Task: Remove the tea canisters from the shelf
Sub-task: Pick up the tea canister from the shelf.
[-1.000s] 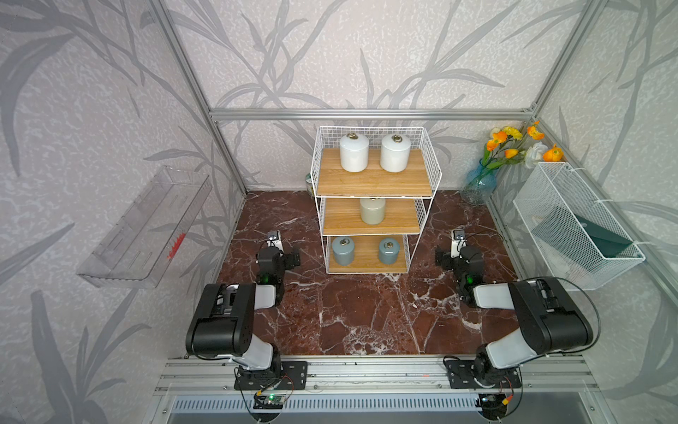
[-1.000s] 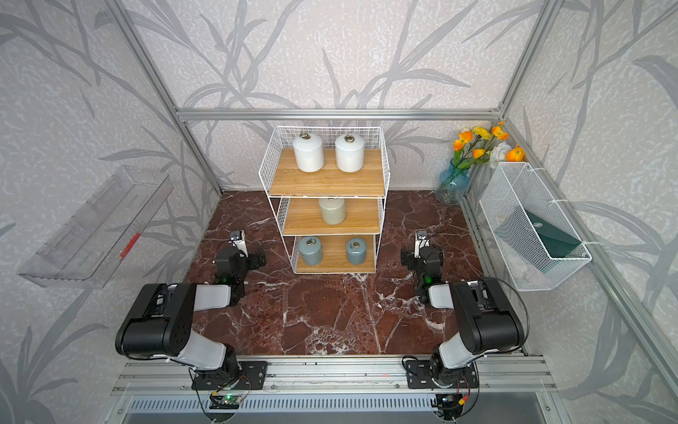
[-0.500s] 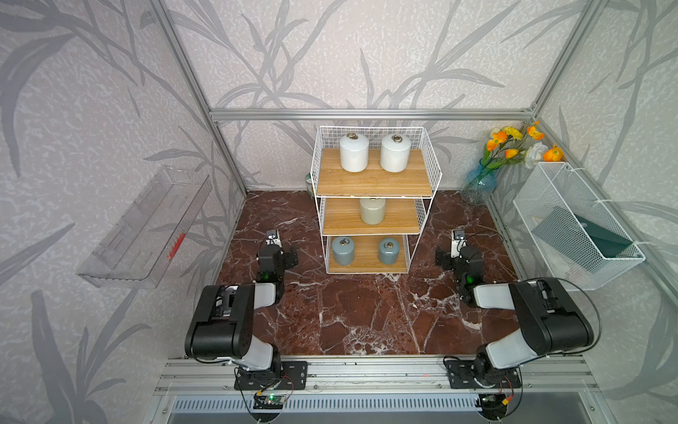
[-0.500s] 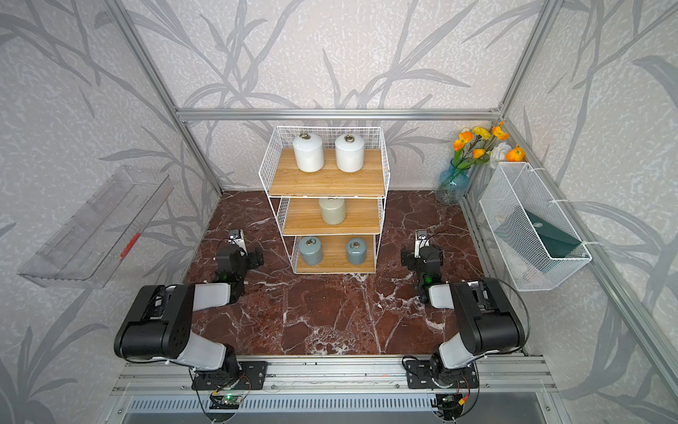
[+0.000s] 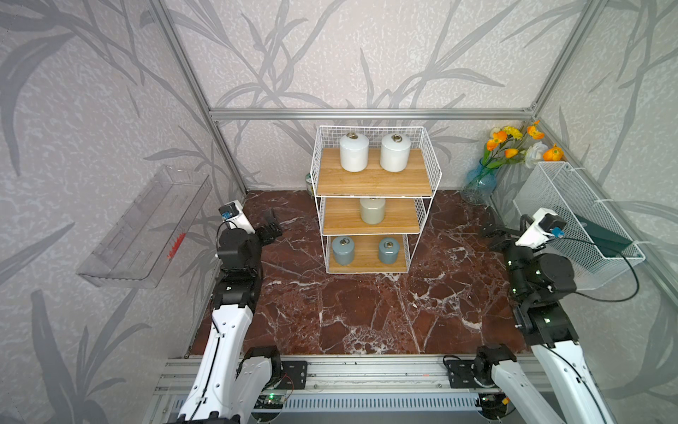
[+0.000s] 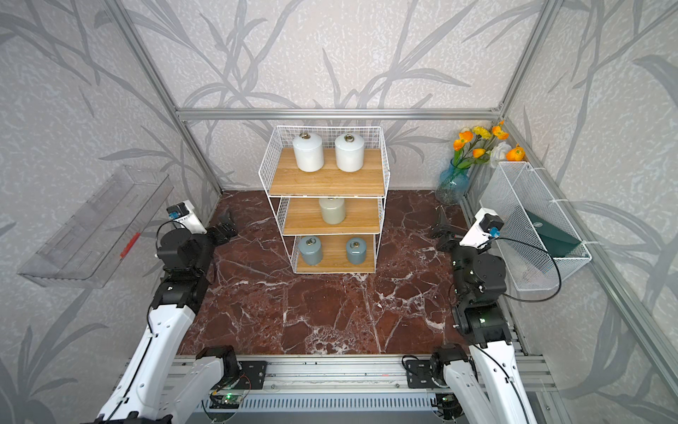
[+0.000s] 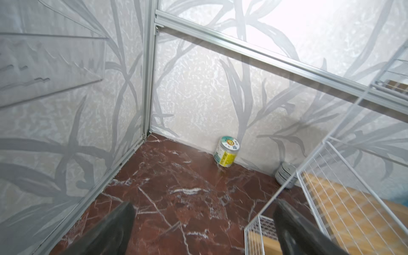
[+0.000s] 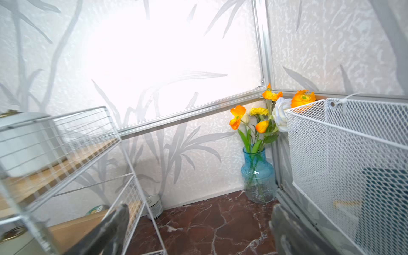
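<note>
In both top views five canisters [image 5: 353, 152] stand on the shelf [image 5: 370, 181]. Left wrist view: left gripper [image 7: 204, 206] wide and empty, close to the shelf's wire corner, which could snag it. Right wrist view: right gripper [image 8: 199, 208] wide and empty, facing the vase [image 8: 258, 174]; a swing might topple it.

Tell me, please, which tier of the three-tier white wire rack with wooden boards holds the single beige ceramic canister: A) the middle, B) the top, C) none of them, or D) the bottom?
A: the beige ceramic canister stands alone on the middle wooden board of the white wire rack.
</note>
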You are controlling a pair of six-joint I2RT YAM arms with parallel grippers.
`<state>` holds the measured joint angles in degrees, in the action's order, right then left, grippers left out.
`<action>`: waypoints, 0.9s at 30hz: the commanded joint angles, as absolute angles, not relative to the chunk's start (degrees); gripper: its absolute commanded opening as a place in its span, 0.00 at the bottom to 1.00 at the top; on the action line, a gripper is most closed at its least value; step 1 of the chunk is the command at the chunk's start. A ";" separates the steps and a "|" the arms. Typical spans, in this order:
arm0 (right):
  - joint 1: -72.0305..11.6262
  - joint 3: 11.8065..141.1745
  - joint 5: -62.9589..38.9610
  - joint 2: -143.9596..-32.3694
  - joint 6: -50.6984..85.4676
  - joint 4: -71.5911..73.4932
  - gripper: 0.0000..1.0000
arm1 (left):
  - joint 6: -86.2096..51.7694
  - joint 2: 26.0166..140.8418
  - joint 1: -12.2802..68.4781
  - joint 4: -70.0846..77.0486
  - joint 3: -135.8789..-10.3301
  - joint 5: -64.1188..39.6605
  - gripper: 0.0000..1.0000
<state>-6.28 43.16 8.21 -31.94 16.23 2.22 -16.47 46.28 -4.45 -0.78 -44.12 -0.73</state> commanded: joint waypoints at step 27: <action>-57.84 44.40 30.30 -39.66 15.36 -21.48 0.99 | -25.54 26.65 -0.53 -22.46 -42.50 -20.78 0.99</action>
<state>-51.03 41.67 16.73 -36.84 19.55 -27.97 -28.01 25.45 -1.67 -22.59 -40.80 -20.45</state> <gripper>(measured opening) 0.992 0.992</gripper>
